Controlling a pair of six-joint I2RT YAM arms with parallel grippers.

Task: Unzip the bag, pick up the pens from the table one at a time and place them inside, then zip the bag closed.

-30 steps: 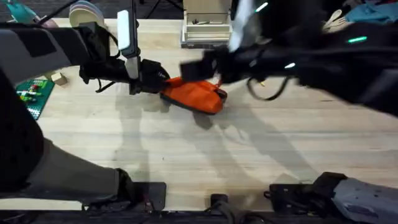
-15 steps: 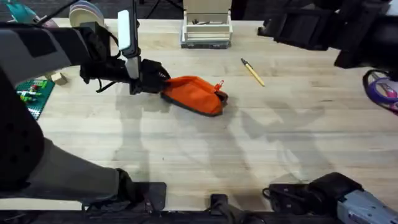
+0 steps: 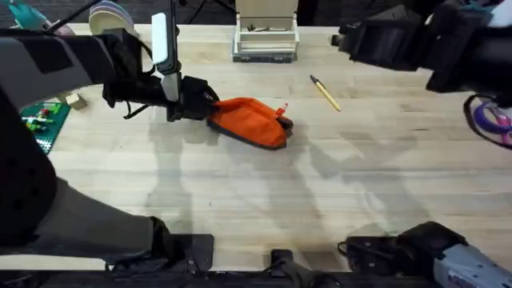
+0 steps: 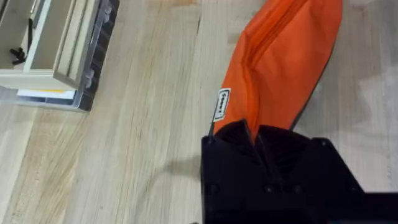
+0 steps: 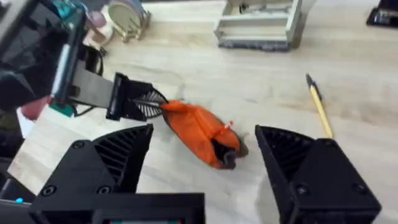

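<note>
1. At the far left edge of the table (image 3: 240, 184) lies a green toy board (image 3: 40, 120) with small pieces on it, and a small wooden block (image 3: 76, 101) sits just beside it.
2. The left gripper (image 3: 204, 102) reaches in from the left, low over the table, and is clenched on the left end of the bag (image 3: 252, 120); the left wrist view shows the orange fabric pinched between its black fingers (image 4: 273, 155).
3. The bag lies near the middle of the table, its length running left to right, its dark base strip toward the near side. The right end, with the zipper pull, looks gaping in the right wrist view.
4. Behind the bag, at the far edge, stands a pale tray-like organiser (image 3: 266, 36).
5. The yellow pen (image 3: 326, 93) lies on bare wood to the right of the bag and well apart from it, dark tip toward the far side.
6. The right gripper (image 5: 202, 155) hangs high above the table's far right part, spread wide, holding nothing.
</note>
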